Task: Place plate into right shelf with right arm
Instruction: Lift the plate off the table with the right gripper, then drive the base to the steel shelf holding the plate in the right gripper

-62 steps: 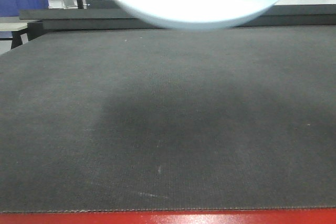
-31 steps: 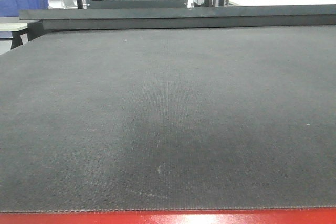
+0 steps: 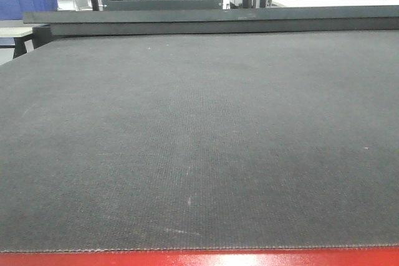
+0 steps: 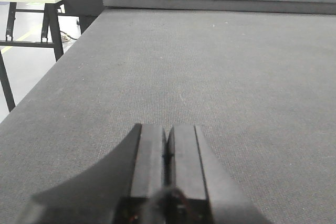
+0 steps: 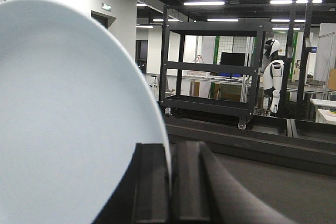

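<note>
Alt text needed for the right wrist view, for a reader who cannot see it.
A pale white plate, gripped at its rim between the right fingers, fills the left half. Behind it stand a black wheeled shelf cart and a white humanoid robot.

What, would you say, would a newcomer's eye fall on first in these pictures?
The pale plate fills the left of the right wrist view, gripped by its rim in the right tool. Behind it stand a black wheeled cart and a white humanoid figure. Elsewhere a dark grey table mat dominates, the left tool shut above it.
</note>
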Controlling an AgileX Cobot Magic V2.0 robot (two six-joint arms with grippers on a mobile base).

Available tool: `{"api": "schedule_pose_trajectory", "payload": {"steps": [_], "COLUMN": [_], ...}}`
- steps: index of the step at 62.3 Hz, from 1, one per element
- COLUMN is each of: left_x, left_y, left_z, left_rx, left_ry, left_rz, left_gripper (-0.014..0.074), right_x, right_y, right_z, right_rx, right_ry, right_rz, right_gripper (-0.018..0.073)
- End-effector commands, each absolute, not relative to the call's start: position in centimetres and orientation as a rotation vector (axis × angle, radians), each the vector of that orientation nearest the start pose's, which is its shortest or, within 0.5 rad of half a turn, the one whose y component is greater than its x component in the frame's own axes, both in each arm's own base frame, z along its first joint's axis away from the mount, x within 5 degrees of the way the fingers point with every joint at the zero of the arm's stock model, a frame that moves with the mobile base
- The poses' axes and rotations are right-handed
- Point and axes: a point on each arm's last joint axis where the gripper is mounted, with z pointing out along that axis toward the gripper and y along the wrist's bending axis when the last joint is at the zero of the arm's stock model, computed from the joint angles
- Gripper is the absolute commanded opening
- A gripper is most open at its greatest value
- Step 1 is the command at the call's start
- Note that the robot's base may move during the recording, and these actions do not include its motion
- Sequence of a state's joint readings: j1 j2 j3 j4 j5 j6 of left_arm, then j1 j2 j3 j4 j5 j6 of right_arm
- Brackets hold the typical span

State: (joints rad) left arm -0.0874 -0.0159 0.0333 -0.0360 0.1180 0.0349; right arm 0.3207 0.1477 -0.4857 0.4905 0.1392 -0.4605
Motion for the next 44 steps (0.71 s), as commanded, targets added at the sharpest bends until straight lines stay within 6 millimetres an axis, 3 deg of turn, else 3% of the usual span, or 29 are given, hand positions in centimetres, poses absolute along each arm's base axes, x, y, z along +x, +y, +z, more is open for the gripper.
{"api": "schedule_pose_trajectory", "payload": {"steps": [1, 44], "left_x": [5.62, 5.62], "left_y": [-0.53, -0.53], "left_z": [19.76, 19.76], "left_rx": [0.064, 0.064], "left_ry": [1.533, 1.533], "left_rz": [-0.083, -0.083], "left_gripper": [-0.0047, -0.0047], "right_x": [2.71, 2.71], "right_y": [1.11, 1.10], "right_z": [36.63, 36.64], "right_rx": [-0.181, -0.180], "right_ry": [1.169, 1.168], "right_rz": [0.329, 0.328], "right_gripper": [0.0060, 0.0060]}}
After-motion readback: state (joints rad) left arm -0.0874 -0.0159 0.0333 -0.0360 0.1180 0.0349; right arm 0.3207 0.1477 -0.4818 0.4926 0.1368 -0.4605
